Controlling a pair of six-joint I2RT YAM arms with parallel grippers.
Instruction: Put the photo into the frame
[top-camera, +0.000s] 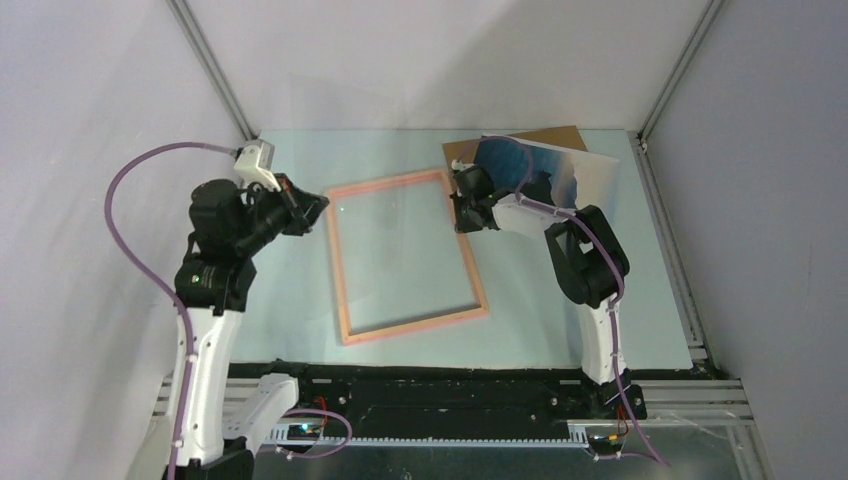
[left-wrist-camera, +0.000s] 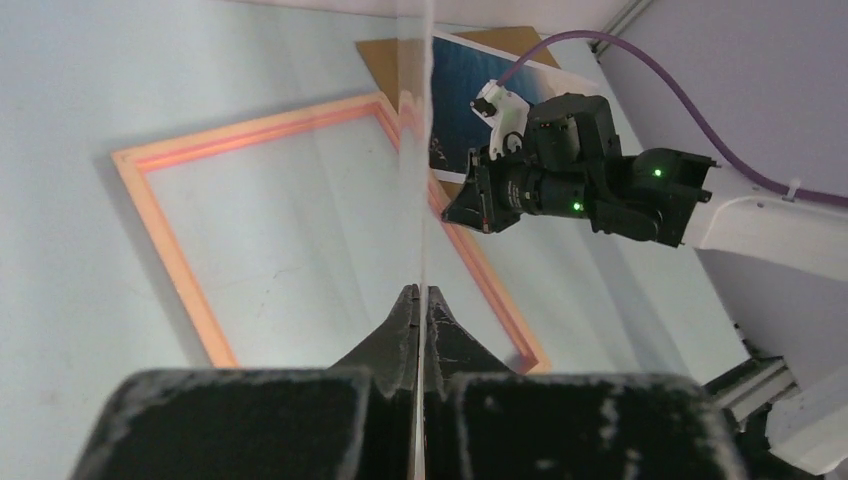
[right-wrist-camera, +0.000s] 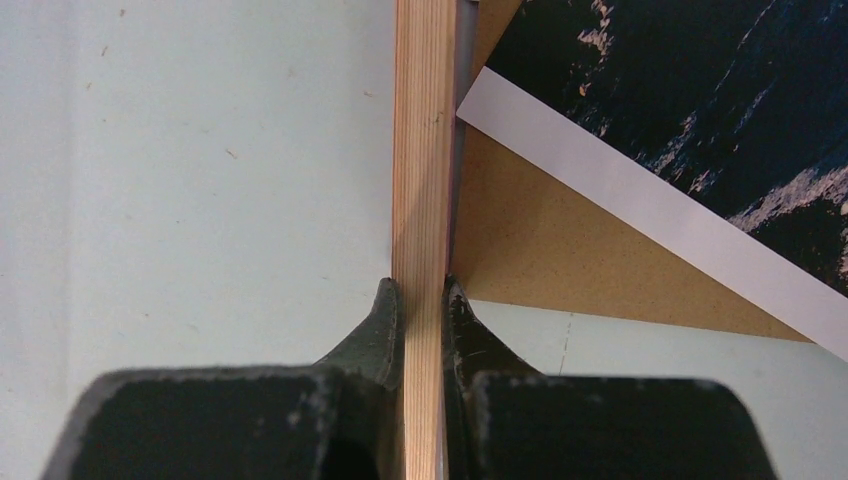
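Note:
The pink frame (top-camera: 415, 326) lies mid-table, shown as an orange outline (left-wrist-camera: 170, 250) in the left wrist view. My right gripper (top-camera: 460, 205) is shut on its right rail near the far corner; in the right wrist view the wooden rail (right-wrist-camera: 424, 150) runs between the jaws (right-wrist-camera: 421, 285). The photo (top-camera: 560, 170), a blue seascape, rests on the brown backing board (top-camera: 530, 137) at the back right, touched by neither gripper. My left gripper (left-wrist-camera: 421, 292) is shut on a thin clear sheet (left-wrist-camera: 424, 150), seen edge-on and held over the frame's opening (top-camera: 395, 235).
The photo's white border (right-wrist-camera: 640, 190) and the backing board (right-wrist-camera: 540, 240) lie just right of the gripped rail. Enclosure walls with metal posts (top-camera: 215, 70) close in the back and sides. The right arm (left-wrist-camera: 600, 185) reaches in across the frame's far corner.

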